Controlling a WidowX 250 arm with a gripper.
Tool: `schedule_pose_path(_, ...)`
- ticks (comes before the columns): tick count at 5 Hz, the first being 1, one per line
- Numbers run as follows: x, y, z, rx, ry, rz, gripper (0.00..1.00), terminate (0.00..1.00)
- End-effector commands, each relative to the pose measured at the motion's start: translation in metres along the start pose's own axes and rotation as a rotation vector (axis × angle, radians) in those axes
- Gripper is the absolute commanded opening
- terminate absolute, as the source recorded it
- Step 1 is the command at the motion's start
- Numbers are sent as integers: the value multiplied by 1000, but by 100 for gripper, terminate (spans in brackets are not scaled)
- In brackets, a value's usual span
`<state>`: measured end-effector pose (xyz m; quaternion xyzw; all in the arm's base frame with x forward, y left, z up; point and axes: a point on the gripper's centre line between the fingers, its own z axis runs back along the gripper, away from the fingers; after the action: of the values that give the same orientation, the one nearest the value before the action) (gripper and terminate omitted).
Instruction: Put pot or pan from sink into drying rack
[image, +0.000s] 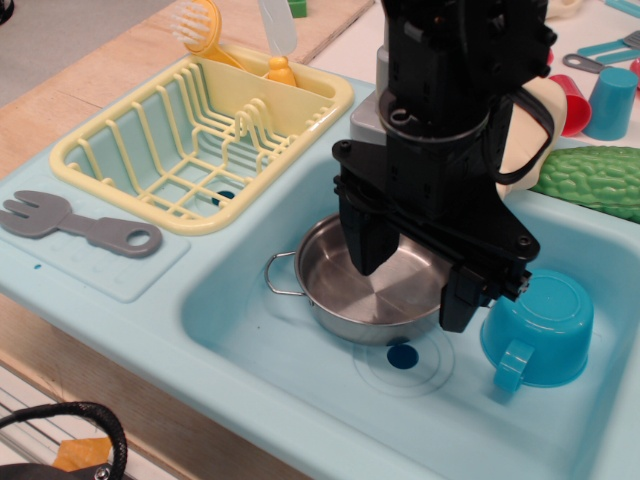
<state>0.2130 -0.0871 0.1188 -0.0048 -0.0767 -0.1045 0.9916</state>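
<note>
Straddling the pot's (365, 290) right rim mid-frame, gripper (415, 275) jaws wide; drying rack (120, 160) lies upper left.

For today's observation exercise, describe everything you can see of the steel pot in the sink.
The pot is small, round and shallow, of shiny stainless steel, with a thin wire loop handle showing on its left side. It sits upright and empty on the floor of the light blue sink, beside the drain hole. The open black claw straddles its right rim, one finger inside the bowl, one outside. Whether the fingers touch the steel cannot be told. The blue cup lies apart, to its right.
</note>
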Motion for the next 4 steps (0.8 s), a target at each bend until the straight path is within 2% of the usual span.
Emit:
schedule_pose_path(1, 0, 0, 0, 0, 0, 0, 100, 0)
schedule_pose_path(2, -2, 7, -15, -5, -12, -28, 100, 0)
schedule_pose_path(3, 5, 10, -30, -19, 7, -43, 100, 0)
schedule_pose_path(4, 6, 11, -42, -30, -32, -76, 100, 0)
